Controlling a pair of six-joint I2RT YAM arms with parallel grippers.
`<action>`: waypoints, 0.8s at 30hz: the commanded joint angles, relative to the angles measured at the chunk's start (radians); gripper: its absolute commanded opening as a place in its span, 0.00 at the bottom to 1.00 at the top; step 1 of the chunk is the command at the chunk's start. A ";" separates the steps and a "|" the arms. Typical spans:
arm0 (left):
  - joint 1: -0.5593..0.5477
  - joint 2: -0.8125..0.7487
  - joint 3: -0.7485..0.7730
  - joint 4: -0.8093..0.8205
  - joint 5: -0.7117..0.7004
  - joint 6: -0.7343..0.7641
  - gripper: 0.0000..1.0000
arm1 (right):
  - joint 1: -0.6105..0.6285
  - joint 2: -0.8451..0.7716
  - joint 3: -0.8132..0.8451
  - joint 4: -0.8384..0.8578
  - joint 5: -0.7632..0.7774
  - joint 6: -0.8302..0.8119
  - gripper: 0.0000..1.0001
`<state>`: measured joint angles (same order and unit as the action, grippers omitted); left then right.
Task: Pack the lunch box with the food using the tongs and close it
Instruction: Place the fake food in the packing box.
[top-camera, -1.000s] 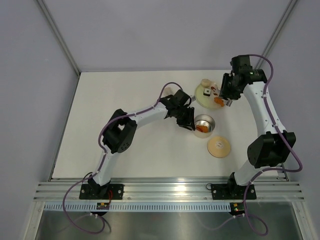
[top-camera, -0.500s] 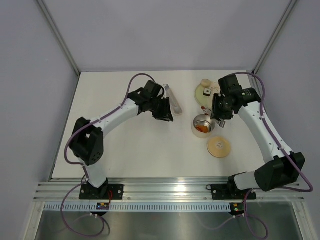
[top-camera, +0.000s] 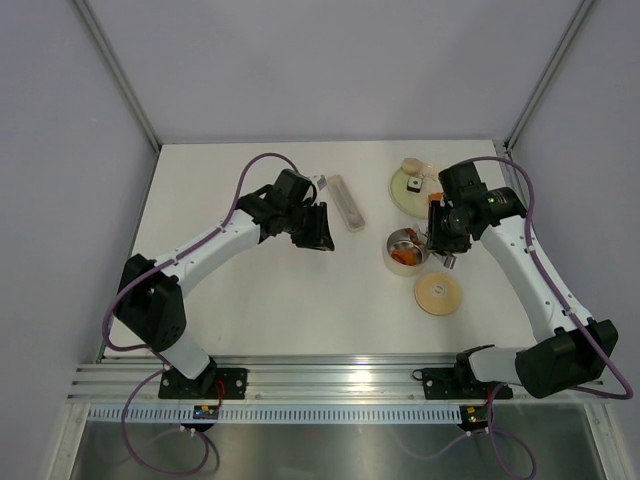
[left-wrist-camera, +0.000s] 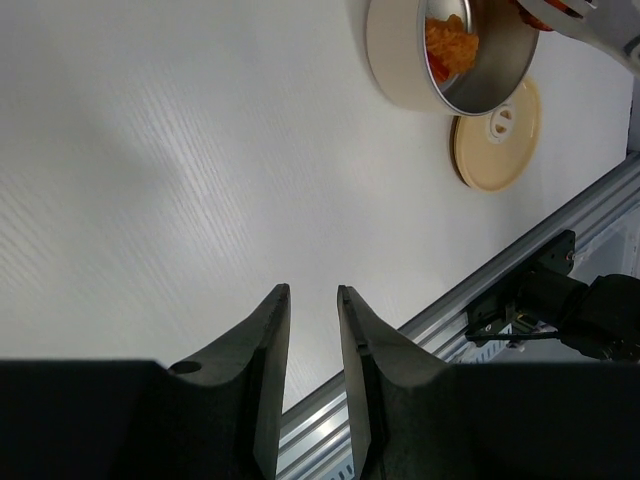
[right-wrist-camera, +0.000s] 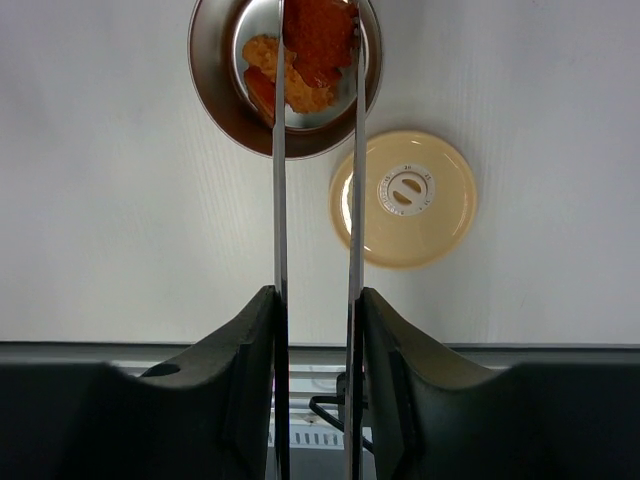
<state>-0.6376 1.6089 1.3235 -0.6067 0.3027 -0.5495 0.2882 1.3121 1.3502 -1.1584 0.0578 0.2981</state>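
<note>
The left arm (top-camera: 215, 243) and the right arm (top-camera: 530, 265) are built of white tubular links joined by black motor housings. A purple cable is looped along each. Black base plates are bolted onto the aluminium rail (top-camera: 330, 380). The left gripper (left-wrist-camera: 313, 292) and the right gripper (right-wrist-camera: 315, 295) are fitted with black curved fingers.

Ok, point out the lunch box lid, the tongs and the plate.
lunch box lid (right-wrist-camera: 403, 198), right wrist view, its middle.
tongs (right-wrist-camera: 278, 230), right wrist view, one slender arm.
plate (top-camera: 398, 197), top view, bare rim.

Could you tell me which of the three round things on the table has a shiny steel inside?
The lunch box, between the plate and the lid: it is deep and holds orange food, while those two are flat and pale.
</note>
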 joint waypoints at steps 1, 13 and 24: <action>0.000 -0.026 0.002 0.019 -0.022 0.008 0.29 | 0.011 -0.037 -0.003 -0.011 -0.035 -0.030 0.14; 0.000 -0.014 0.003 0.018 -0.028 0.016 0.29 | 0.028 0.027 -0.005 0.023 -0.053 -0.043 0.15; 0.003 -0.020 -0.009 0.012 -0.040 0.020 0.30 | 0.066 0.102 0.043 0.051 -0.049 -0.043 0.31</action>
<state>-0.6373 1.6089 1.3212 -0.6079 0.2817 -0.5465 0.3397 1.4090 1.3388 -1.1370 0.0147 0.2657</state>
